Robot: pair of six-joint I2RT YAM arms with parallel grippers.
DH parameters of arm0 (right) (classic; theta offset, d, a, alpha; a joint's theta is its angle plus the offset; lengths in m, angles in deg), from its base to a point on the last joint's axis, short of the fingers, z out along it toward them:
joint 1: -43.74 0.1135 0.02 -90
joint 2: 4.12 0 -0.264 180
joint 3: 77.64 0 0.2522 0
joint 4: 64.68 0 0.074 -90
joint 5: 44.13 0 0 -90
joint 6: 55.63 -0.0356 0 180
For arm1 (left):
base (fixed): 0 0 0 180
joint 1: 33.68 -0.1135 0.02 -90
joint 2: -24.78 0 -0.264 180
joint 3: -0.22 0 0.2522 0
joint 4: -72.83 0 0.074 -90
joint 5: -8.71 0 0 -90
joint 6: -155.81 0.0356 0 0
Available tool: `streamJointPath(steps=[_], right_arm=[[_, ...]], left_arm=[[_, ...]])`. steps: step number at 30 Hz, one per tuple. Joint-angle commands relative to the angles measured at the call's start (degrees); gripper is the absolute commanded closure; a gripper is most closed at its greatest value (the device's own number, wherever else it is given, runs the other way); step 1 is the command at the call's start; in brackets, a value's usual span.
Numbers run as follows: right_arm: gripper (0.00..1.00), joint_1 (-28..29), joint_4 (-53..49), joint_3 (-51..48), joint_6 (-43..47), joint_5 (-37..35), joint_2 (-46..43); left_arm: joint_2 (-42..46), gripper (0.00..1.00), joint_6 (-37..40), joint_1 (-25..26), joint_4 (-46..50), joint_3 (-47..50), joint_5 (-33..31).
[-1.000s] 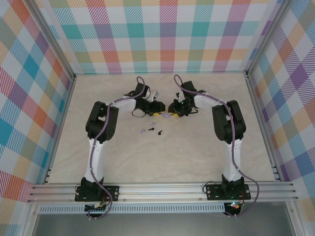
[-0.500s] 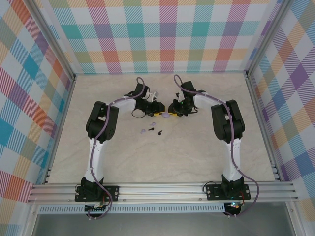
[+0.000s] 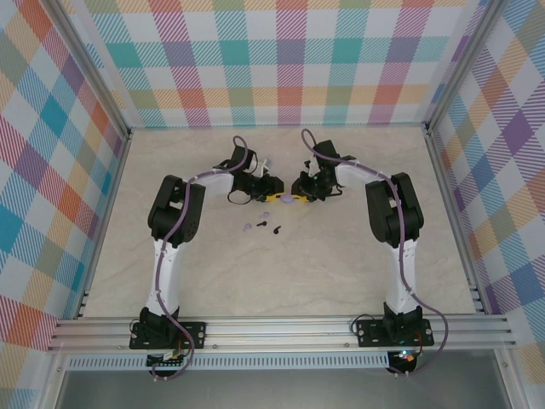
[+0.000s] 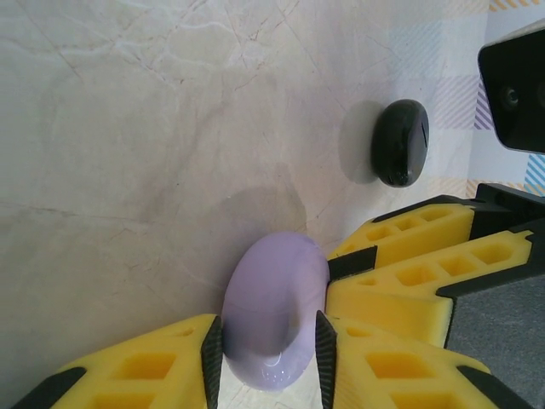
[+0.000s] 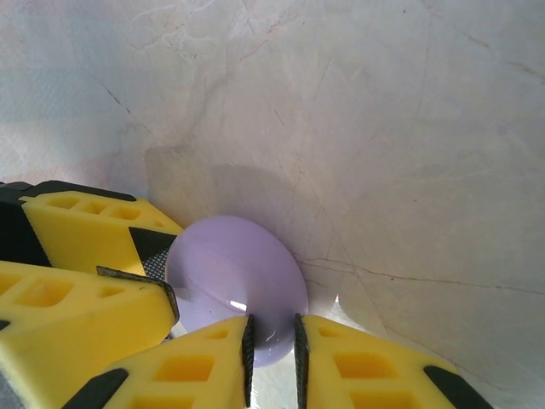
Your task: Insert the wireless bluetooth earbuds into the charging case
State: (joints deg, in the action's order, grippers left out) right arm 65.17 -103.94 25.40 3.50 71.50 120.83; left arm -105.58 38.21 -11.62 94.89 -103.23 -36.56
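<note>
A pale lavender round charging case [image 4: 274,317] stands on edge on the marble table, and both grippers are on it. My left gripper [image 4: 268,348] is shut on its sides. My right gripper [image 5: 272,351] pinches its lower rim [image 5: 271,334]. From above, the case [image 3: 288,202] sits between the left gripper [image 3: 278,198] and the right gripper [image 3: 296,197]. Four tiny earbuds lie loose just in front of them: two lavender [image 3: 248,227] and two black [image 3: 261,223] [image 3: 276,228].
A black oval case [image 4: 400,142] lies on the table beyond the lavender one. The right gripper's yellow fingers [image 4: 417,273] crowd the left wrist view. Open tabletop [image 3: 281,273] spreads in front of the earbuds.
The left gripper's jaws have drawn in onto the lavender case. Both arms have stayed almost where they were, and the loose earbuds have not moved.
</note>
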Motion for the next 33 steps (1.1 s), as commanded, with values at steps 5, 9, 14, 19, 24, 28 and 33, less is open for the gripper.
streamJointPath(steps=[5,9,14,19,24,28,33], right_arm=[[0.76,0.37,-0.01,0.9,0.07,0.3,2.03],[0.76,0.37,0.04,0.99,0.03,0.63,1.96],[0.76,0.37,0.66,0.99,0.07,1.66,1.99],[0.76,0.34,1.32,0.73,-0.31,2.25,2.02],[0.76,0.37,1.41,0.78,-0.34,2.53,1.99],[0.76,0.36,1.33,0.75,-0.3,2.66,1.97],[0.77,0.37,1.33,0.57,-0.24,2.69,2.16]], left_arm=[[-0.33,0.59,-1.23,0.76,-1.97,1.17,3.04],[-0.33,0.58,-1.19,1.03,-2.14,1.12,3.54],[-0.24,0.56,-0.81,1.2,-1.29,0.66,3.35],[0.44,0.56,1.96,1.71,3.78,-0.55,-0.44],[0.88,0.59,3.3,2.0,6.56,-1.69,-2.65],[0.86,0.59,4.04,2.32,9.23,-2.66,-3.86],[1.08,0.57,4.8,2.98,10.77,-3.63,-5.0]])
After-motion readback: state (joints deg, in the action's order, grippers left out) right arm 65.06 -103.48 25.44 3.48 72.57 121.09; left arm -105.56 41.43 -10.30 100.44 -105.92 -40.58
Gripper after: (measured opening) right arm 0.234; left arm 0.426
